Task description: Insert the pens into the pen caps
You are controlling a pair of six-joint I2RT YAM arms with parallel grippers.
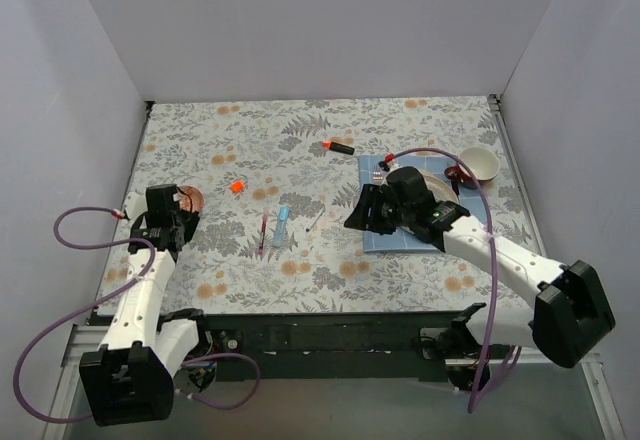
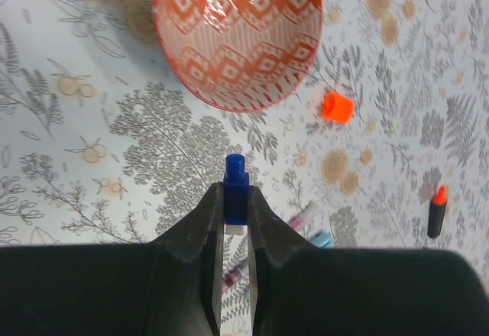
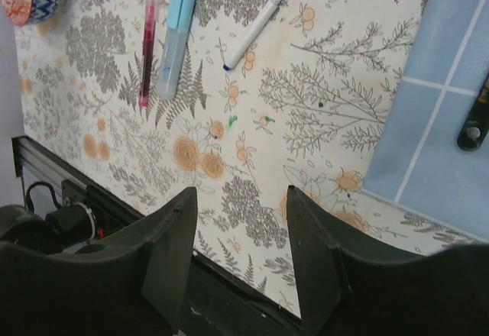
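My left gripper [image 2: 235,189] is shut on a dark blue pen cap [image 2: 234,169], which sticks out past the fingertips just short of the patterned bowl [image 2: 237,30]. An orange-red cap [image 2: 337,108] lies to the right of that bowl. The black marker [image 1: 340,147] with its orange tip bare lies far back. In the right wrist view a maroon-red pen [image 3: 147,38], a chunky light-blue marker [image 3: 174,38] and a thin white pen [image 3: 256,27] lie side by side on the cloth. My right gripper [image 3: 241,191] hangs open and holds nothing, above the middle of the table, to the right of those pens.
A blue tiled cloth [image 1: 400,230] lies under my right arm, with a silver fork [image 1: 378,172] at its back edge. A white bowl [image 1: 480,163] stands at the back right. White walls close in the table on three sides.
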